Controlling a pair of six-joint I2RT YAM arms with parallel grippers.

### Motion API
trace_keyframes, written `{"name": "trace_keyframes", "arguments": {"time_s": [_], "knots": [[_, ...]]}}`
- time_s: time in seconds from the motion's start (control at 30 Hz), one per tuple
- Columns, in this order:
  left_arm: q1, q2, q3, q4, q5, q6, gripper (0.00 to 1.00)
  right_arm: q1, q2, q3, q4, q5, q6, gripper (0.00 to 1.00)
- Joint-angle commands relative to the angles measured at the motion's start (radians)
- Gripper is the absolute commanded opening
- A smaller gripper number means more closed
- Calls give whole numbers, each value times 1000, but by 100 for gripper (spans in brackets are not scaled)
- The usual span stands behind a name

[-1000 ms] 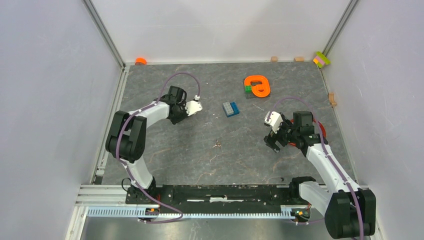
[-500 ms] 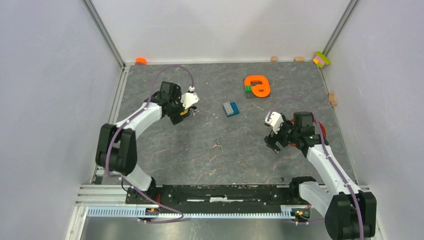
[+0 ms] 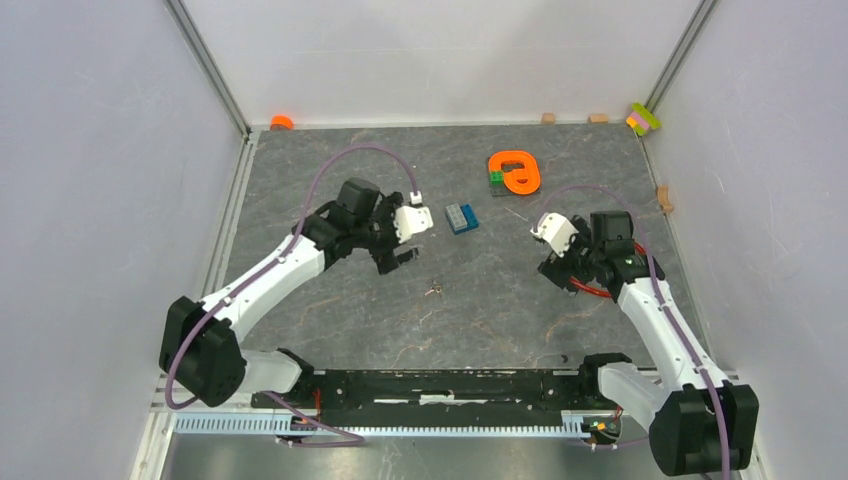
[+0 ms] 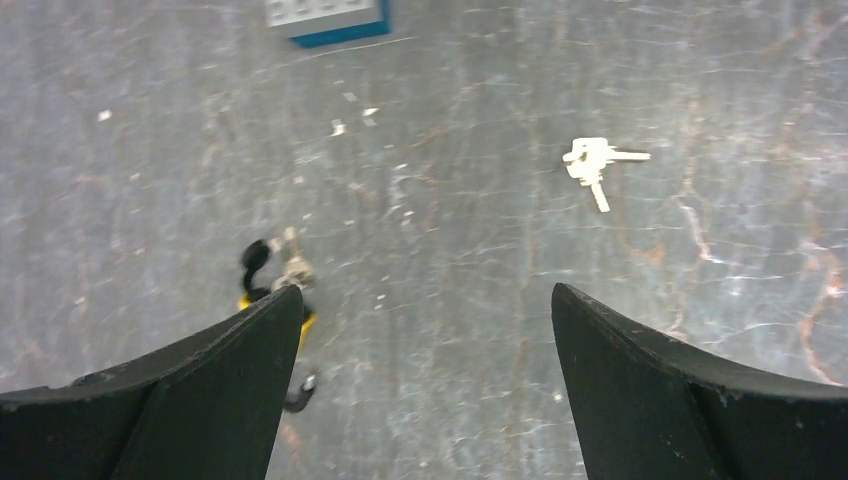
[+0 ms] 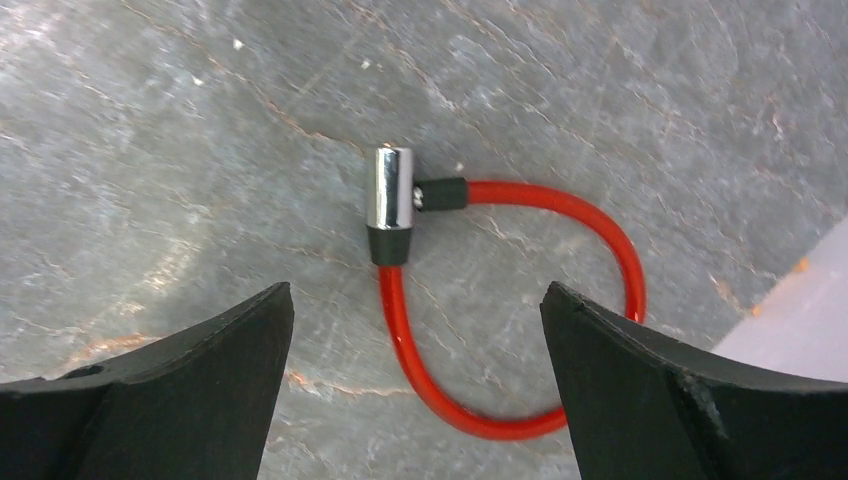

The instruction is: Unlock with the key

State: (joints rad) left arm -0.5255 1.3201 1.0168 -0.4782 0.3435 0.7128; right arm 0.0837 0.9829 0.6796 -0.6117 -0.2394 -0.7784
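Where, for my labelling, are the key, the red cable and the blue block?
key [image 4: 595,161], left wrist view, on the middle of the bunch.
red cable [image 5: 510,193], right wrist view, on the red stretch at the loop's top.
blue block [image 3: 461,217], top view, on its studded top.

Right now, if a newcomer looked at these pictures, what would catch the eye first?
The orange piece at the far side of the table stands out most. A red cable lies in a loop under the open right pincer. The tiny key lies near the middle, ahead of the open left pincer.
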Motion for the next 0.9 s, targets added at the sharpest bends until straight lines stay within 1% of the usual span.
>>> {"name": "trace_keyframes", "arguments": {"time_s": [0.0, 0.13, 0.23, 0.3, 0.37, 0.43, 0.57, 0.6, 0.67, 0.7, 0.77, 0.87], "knots": [[-84, 30, -30, 33, 39, -76, 99, -2, 23, 58, -65, 123, -36, 98], [-119, 48, -70, 113, 88, -110, 100, -3, 13, 50, -76, 103, -34, 98], [-123, 86, -73, 148, 156, -127, 100, -3, -17, 20, -53, 27, -32, 98], [-130, 138, -43, 144, 172, -138, 97, -2, -12, 9, -29, -8, -26, 98], [-135, 198, -9, 141, 181, -139, 91, -1, 0, 3, -9, -40, -18, 98], [-136, 238, 1, 118, 240, -61, 86, -1, 7, -9, 19, -86, -18, 98], [-143, 311, 11, 81, 296, 203, 80, -1, 42, -1, 54, -164, -2, 98], [-143, 341, 33, 62, 298, 240, 79, 1, 56, 3, 56, -180, 3, 98], [-144, 408, 121, -39, 311, 337, 76, 0, 71, -1, 71, -211, 16, 98], [-145, 445, 171, -95, 315, 363, 74, 0, 73, -8, 82, -225, 24, 98], [-151, 496, 240, -174, 325, 418, 65, 1, 66, -31, 103, -248, 35, 98], [-167, 523, 259, -187, 305, 468, 62, -1, 53, -55, 121, -260, 44, 98]]}}
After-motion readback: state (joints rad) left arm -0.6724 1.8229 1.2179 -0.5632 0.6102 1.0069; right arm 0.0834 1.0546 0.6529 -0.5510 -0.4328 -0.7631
